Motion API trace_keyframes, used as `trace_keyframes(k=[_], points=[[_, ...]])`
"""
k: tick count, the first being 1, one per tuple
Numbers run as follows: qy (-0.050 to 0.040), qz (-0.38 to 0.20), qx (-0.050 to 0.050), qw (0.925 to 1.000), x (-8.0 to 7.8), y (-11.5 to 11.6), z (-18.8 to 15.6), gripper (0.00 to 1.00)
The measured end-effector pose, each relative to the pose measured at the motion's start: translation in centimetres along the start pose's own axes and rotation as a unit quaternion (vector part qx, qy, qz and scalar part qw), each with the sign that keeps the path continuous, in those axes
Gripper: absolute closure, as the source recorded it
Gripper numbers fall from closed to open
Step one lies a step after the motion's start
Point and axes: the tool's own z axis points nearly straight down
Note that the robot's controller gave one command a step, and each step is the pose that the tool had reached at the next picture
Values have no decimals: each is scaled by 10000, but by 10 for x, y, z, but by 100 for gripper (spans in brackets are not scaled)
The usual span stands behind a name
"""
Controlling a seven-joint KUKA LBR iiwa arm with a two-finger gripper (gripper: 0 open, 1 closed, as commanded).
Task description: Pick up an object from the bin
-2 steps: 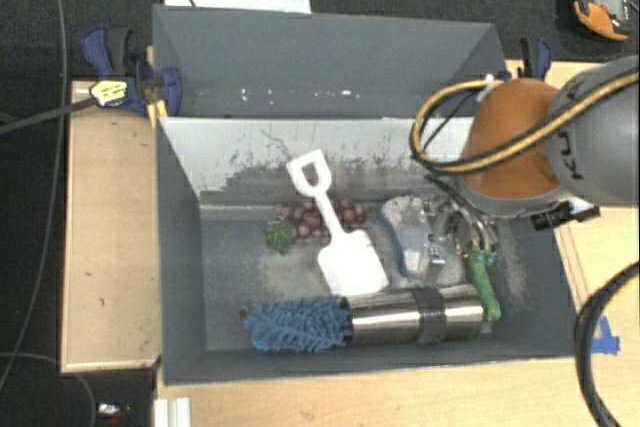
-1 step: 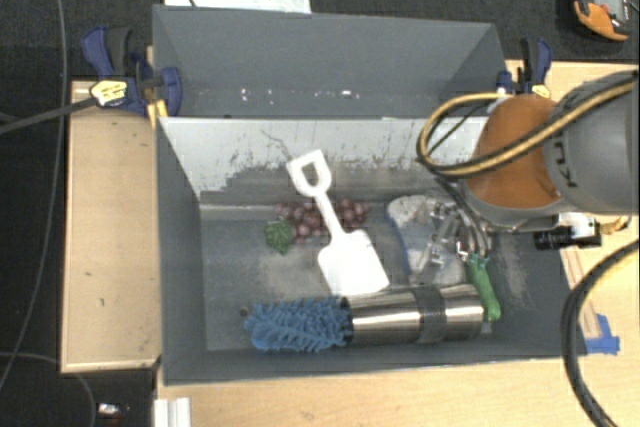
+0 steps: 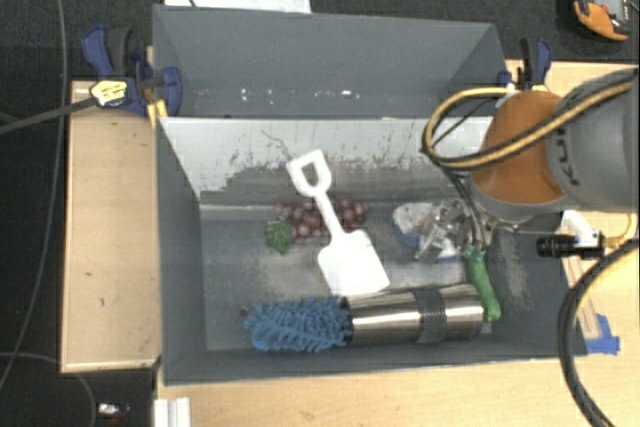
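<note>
Several bits crowd the bin's (image 3: pixel 225 285) right edge. The hand (image 3: pixel 445 233) sits over a blue-white lump (image 3: pixel 408 218), with a green-handled tool (image 3: pixel 483 285) just beside. Can't tell how wide it is, so I'd centre on one thing first.

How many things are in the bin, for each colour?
White: 1, toy shovel
Purple: 1, grape bunch
Green: 2, leafy piece and stick
Blue: 1, fuzzy brush
Silver: 1, metal cylinder
Pale: 1, crumpled thing beside the gripper
Total: 7
</note>
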Motion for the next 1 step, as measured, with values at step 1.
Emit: trace_keyframes(k=[1], points=[[-1,-4,1,10000,0,0,0,100]])
